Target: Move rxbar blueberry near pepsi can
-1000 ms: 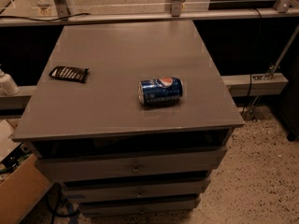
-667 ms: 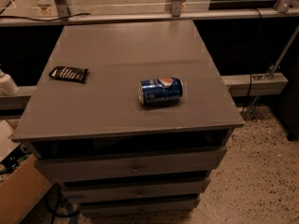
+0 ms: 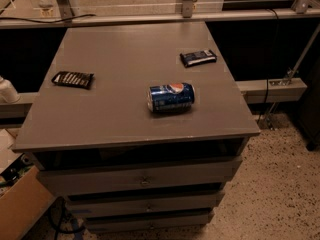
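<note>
notably, rxbar blueberry (image 3: 198, 58) by table (image 3: 125, 49) edge, pepsi can (image 3: 171, 97) central, claw unseen

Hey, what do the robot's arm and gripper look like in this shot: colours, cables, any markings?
The gripper is outside this camera view, and no other part of the robot shows, so its colour, shape, cables and markings cannot be told. The view holds the grey table with the pepsi can on its side, the rxbar blueberry near the far right edge, and a striped wrapper at the left.
</note>
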Robot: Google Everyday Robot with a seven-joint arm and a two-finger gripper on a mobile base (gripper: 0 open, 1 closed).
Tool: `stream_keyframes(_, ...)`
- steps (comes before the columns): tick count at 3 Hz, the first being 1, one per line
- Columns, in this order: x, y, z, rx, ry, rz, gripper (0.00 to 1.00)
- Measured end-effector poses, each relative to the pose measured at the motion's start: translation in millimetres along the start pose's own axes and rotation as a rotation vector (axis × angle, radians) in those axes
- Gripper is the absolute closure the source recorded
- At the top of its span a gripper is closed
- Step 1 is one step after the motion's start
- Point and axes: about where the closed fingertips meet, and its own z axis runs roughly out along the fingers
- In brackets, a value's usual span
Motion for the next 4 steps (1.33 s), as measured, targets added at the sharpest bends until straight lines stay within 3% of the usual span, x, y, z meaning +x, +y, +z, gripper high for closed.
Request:
stream_keyframes(2,19,21,-46,-0.030,0.057,0.022,1.00)
stream_keyframes(4,14,24,-48,-0.032,0.051,0.019,0.59)
